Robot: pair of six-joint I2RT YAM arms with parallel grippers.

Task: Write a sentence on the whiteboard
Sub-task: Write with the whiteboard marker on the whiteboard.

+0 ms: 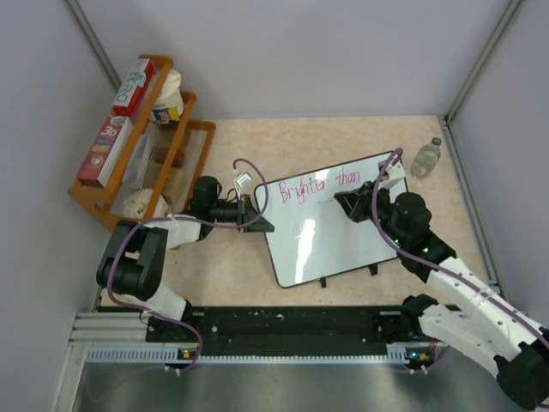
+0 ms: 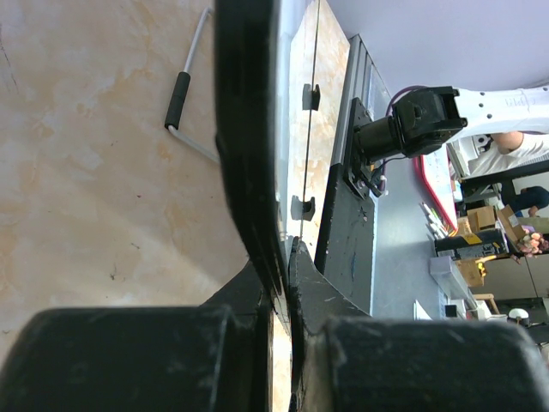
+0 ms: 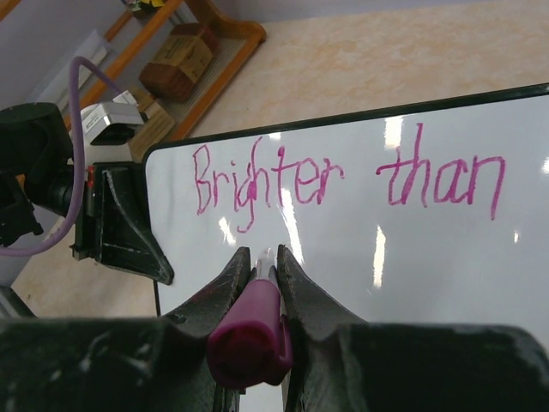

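The whiteboard [image 1: 326, 236] lies tilted on the table, black-framed, with small black feet on its near edge. Pink words "Brighter than" [image 1: 319, 185] run along its top; they also show in the right wrist view [image 3: 343, 176]. My left gripper [image 1: 255, 212] is shut on the board's left edge, seen edge-on in the left wrist view [image 2: 257, 137]. My right gripper [image 1: 343, 202] hovers over the board's upper right, shut on a magenta marker [image 3: 253, 322] that points at the blank area under "Brighter".
A wooden rack [image 1: 141, 142] with boxes and bags stands at the far left. A small clear bottle [image 1: 426, 158] stands past the board's top right corner. Grey walls close in the table. A black rail [image 1: 283, 330] runs along the near edge.
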